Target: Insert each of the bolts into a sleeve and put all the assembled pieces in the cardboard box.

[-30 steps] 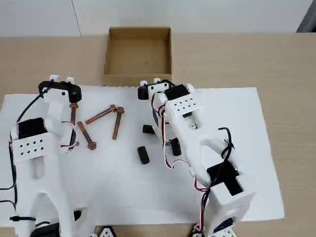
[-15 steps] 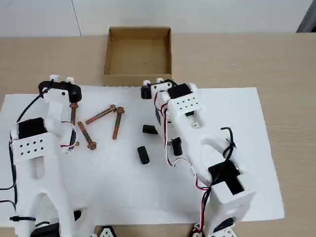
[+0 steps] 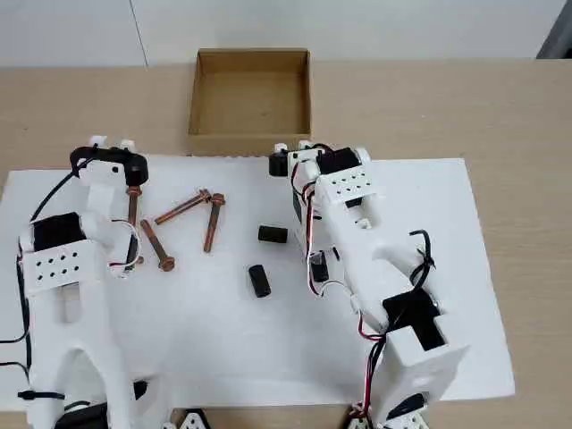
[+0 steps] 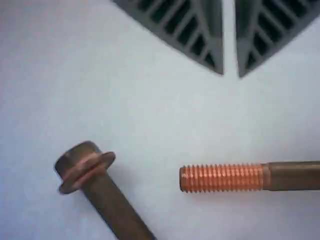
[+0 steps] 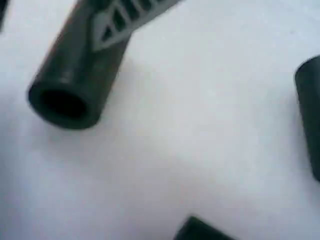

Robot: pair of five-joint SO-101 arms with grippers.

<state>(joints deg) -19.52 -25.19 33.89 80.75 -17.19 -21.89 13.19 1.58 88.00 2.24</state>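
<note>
Several copper bolts lie on the white sheet: one upright in the picture, one slanted, one nearer, and one partly under the left arm. My left gripper hangs just above the sheet, its fingers almost together with nothing between them; a bolt head and a threaded tip lie close by. My right gripper is open over a black sleeve that lies on the sheet. Loose sleeves lie at mid-sheet, nearer and beside the right arm.
The open cardboard box stands on the wooden table just beyond the sheet's far edge, with nothing in it. The right half of the sheet has my right arm across it. Cables hang along both arms.
My right arm has shifted to the right, uncovering the sleeve at mid-sheet. The left arm and the bolts have stayed put.
</note>
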